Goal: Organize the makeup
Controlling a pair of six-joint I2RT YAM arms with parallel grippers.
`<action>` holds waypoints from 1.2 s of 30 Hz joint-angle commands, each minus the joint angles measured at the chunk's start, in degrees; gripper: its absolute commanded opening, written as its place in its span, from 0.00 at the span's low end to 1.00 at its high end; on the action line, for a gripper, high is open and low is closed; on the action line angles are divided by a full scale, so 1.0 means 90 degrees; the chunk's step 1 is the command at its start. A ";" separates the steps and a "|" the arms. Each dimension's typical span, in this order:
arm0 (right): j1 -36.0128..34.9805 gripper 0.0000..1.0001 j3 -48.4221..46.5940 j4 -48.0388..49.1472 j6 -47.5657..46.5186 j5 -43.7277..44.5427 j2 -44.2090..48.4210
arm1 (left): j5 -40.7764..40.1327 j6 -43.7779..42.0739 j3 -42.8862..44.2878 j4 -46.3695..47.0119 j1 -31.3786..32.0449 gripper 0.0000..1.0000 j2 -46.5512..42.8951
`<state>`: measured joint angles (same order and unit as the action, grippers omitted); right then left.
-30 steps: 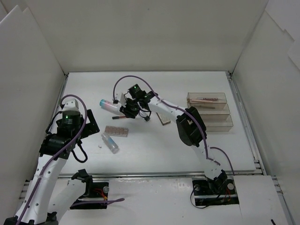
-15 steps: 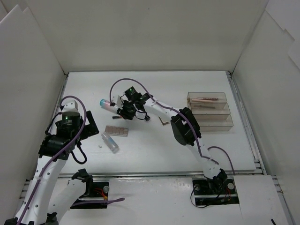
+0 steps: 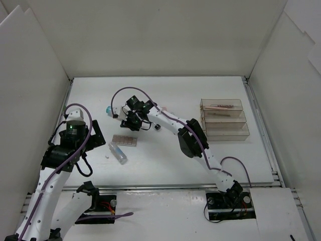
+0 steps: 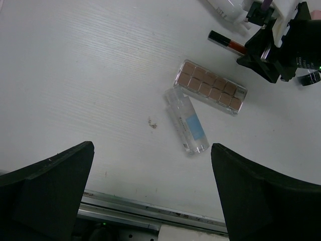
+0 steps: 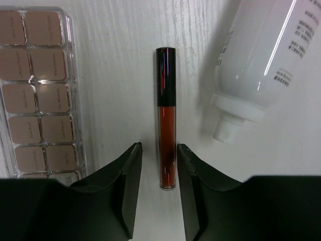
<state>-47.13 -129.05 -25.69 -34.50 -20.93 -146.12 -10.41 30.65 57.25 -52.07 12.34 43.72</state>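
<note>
Current target looks like the slim red lip-gloss tube with a black cap (image 5: pixel 166 118). It lies flat left of the middle of the worktop, nearer the left edge than the right. On one side is the brown multi-pan palette in a clear case (image 5: pixel 37 90), on the other a pale plastic bottle with printed text (image 5: pixel 266 55). In the wrist view it is apart from both.

Right gripper (image 5: pixel 159 150): directly over the tube, fingers parted narrowly and straddling its red end, with the cap end sticking out past the tips. A sliver of table shows on one side. The other finger sits just beside the barrel and I can't tell if it touches. I read it as not pinched yet.

Left gripper (image 4: pixel 152 150): spread wide and holding nothing, near the left edge. The clear bottle with a blue label (image 4: pixel 186 120) is in front of it, just beside the palette.

Handling guess: the tube is light, rigid, round and glossy, so it will roll and slip easily. Squeeze across the barrel, closer to mid-length by the cap seam. Gripped at the very end, it may pivot or squirt out. Watch finger clearance on the pale-bottle side.

Likely destination is the clear acrylic tiered box (image 3: pixel 224 120) by the right edge. A pink pencil (image 3: pixel 219 106) already lies in its far tier.
</note>
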 commanded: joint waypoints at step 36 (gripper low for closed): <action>0.3711 0.00 0.4446 -0.0661 -0.3285 0.1944 0.5396 | 0.0649 -0.0242 0.0406 0.1645 0.0016 0.98 0.1244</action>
<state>-18.04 -90.76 -31.31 -60.45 -8.54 -98.28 -6.42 29.34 58.39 -42.57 12.34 53.17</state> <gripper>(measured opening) 0.129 0.978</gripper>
